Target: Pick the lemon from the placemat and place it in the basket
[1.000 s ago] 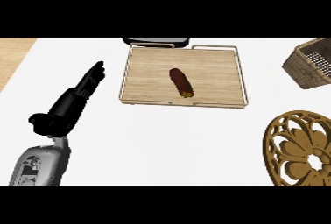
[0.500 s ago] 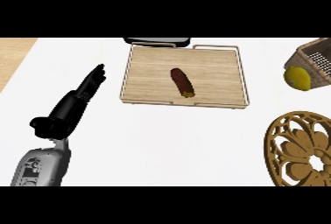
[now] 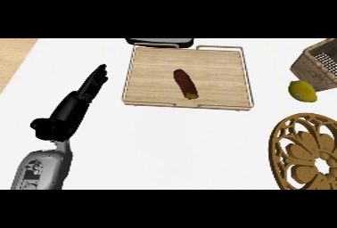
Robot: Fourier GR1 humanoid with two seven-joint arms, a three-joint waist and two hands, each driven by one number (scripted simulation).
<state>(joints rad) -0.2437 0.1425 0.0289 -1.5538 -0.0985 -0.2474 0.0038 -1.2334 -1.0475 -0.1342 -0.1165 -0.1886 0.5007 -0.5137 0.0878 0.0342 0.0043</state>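
Note:
A yellow lemon point(image 3: 302, 91) lies on the white counter at the right, just below the wicker basket point(image 3: 318, 67) and above the round openwork placemat point(image 3: 306, 156). It is outside the basket and off the placemat; whether it touches the basket I cannot tell. No hand is near it. My left hand point(image 3: 82, 95) rests at the left with straight fingers pointing up toward the tray, holding nothing. My right hand shows nowhere in the head view.
A wooden tray point(image 3: 217, 78) with metal rails sits at top centre, a dark brown elongated vegetable point(image 3: 186, 83) lying on it. A dark object point(image 3: 160, 42) peeks out behind the tray. The counter's left edge meets a wooden floor point(image 3: 13, 55).
The view has barely shifted, so basket and placemat sit much as before. The lemon, unseen a second ago, appeared by the basket and now lies a little lower left. The left hand has barely moved.

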